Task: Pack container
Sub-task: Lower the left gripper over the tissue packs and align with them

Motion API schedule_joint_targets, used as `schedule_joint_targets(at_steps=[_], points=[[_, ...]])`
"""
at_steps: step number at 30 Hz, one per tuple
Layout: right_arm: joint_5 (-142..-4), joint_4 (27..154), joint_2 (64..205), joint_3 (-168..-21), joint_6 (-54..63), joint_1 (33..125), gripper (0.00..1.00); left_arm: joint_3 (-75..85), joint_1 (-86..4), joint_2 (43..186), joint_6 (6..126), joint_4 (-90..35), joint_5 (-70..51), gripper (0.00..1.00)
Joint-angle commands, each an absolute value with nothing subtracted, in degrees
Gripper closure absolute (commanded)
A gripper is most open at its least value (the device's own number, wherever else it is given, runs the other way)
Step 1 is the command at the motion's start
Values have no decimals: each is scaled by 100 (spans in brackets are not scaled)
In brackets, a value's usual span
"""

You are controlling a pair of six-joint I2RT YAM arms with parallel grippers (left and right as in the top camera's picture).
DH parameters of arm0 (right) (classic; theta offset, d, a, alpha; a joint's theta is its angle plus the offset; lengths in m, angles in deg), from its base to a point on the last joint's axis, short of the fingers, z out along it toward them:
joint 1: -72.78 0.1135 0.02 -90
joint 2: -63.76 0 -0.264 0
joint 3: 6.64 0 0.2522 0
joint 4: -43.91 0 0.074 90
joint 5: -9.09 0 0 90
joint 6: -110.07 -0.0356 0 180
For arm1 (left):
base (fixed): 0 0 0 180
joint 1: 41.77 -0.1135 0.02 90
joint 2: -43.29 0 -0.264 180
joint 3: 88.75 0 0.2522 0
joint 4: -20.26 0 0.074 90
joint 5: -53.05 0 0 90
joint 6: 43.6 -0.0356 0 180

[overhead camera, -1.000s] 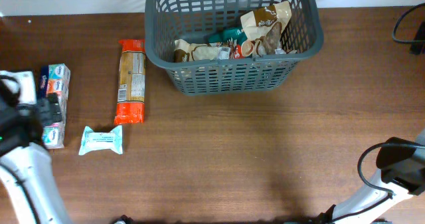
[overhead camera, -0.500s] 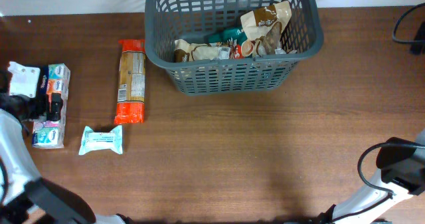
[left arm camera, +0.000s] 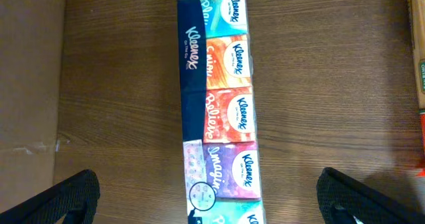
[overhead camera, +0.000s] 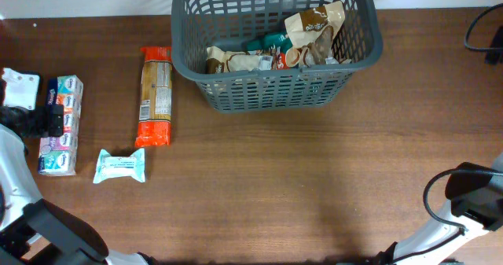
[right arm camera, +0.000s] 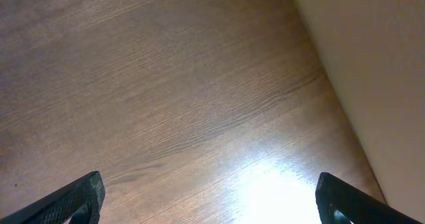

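The container (overhead camera: 271, 93), a dark grey slotted basket, stands on the counter (overhead camera: 314, 178) at 12 o'clock in the overhead view, against the far edge. Inside it lie several packets: brown-and-cream pouches (overhead camera: 314, 29) leaning toward its 3 o'clock wall, and something teal (overhead camera: 267, 41) near the middle.

Three things lie outside it on the wood. An orange cracker packet (overhead camera: 155, 96) lies lengthwise at the basket's 9 o'clock, just beside its wall. A small pale-green wipes pack (overhead camera: 120, 165) sits at 8 o'clock of the frame, near the cracker packet's near end. A long multi-coloured tissue pack (overhead camera: 61, 127) lies at 9 o'clock, well apart from the basket.

The left jaws stand wide open and hold nothing. They hang over the tissue pack (left arm camera: 222, 98), and the wrist view shows one fingertip off each long side of it, neither one touching.

The right jaws are also spread wide and empty, with only bare counter (right arm camera: 166, 84) between them. That arm (overhead camera: 471, 198) sits at 4 o'clock of the frame, well apart from everything.
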State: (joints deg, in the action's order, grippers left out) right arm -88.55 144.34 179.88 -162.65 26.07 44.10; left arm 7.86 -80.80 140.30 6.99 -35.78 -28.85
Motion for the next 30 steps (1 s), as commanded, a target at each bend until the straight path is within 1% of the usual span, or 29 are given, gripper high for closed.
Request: schedule_joint_targets(at_steps=[1, 5, 10, 14, 16, 24, 30], points=[[-8907, 14419, 17942, -16278, 2574, 4388, 1, 891, -8110, 14037, 784, -3681, -2926, 1], [-8907, 14421, 17942, -16278, 2574, 4388, 1, 863, -8104, 14037, 782, -3904, -2835, 1], [-8907, 14421, 17942, -16278, 2574, 4388, 1, 860, -8128, 14105, 788, -3675, -3020, 1], [-8907, 14419, 17942, -16278, 2574, 4388, 1, 860, -8139, 14352, 1630, -3288, -4105, 1], [-8907, 14421, 17942, -16278, 2574, 4388, 1, 863, -8136, 14511, 1861, -3251, -4369, 1], [-8907, 14419, 17942, -16278, 2574, 4388, 1, 887, -8121, 15042, 2414, -3605, -4411, 1], [-8907, 14419, 17942, -16278, 2574, 4388, 1, 1247, -8060, 15066, 2454, -3764, -3973, 1]])
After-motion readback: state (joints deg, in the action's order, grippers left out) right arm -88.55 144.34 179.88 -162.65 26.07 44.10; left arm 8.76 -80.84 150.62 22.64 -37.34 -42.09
